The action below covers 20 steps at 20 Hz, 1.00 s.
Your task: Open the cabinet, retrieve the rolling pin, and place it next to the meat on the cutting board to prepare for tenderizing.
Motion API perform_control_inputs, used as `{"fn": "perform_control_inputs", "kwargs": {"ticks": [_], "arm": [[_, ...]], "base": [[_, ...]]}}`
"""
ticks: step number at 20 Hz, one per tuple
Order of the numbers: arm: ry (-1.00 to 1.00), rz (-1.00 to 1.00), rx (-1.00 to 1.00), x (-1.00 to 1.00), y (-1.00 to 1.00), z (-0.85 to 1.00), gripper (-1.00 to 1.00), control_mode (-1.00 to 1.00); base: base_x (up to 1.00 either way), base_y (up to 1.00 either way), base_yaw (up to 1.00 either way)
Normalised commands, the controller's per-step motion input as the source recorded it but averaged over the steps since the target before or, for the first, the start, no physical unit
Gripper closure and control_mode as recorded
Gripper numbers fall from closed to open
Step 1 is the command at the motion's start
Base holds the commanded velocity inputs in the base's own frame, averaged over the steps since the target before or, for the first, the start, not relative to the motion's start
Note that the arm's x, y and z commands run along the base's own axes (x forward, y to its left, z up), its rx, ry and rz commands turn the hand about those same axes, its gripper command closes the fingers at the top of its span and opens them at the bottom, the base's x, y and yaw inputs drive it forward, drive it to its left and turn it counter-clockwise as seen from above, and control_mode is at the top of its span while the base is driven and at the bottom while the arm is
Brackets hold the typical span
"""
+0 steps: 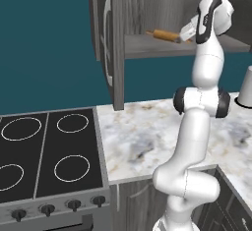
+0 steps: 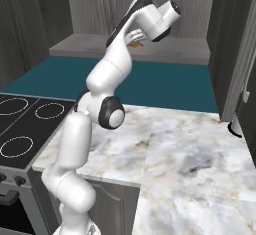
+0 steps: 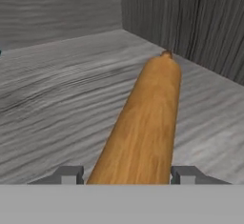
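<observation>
The arm (image 1: 197, 127) is built of smooth, glossy white rounded links, joined by dark grey to black bands at the joints. A black panel runs along the wrist (image 1: 204, 21). Small square grey fingertips (image 3: 185, 174) finish it.

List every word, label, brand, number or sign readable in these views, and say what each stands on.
No readable text in any view.
Stove knobs: no markings can be made out.
Rolling pin, cabinet and marble counter: plain surfaces, no labels.
</observation>
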Motion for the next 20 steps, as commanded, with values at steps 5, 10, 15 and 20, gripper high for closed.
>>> {"fn": "perform_control_inputs", "kwargs": {"ticks": [5,10,15,20], "arm": [[-0.14,0.00,0.01,-0.61,0.00,0.00,1.00,-1.00],[-0.12,0.00,0.00,-0.68,0.03,0.01,1.00,-1.00],[-0.08,0.00,0.00,-0.71,0.14,0.06,1.00,-1.00],[-0.07,0.00,0.00,-0.76,0.23,0.01,1.00,-1.00]], "base": [[0.00,0.00,0.00],[0.00,0.00,0.00],[0.00,0.00,0.00],[0.00,0.00,0.00]]}}
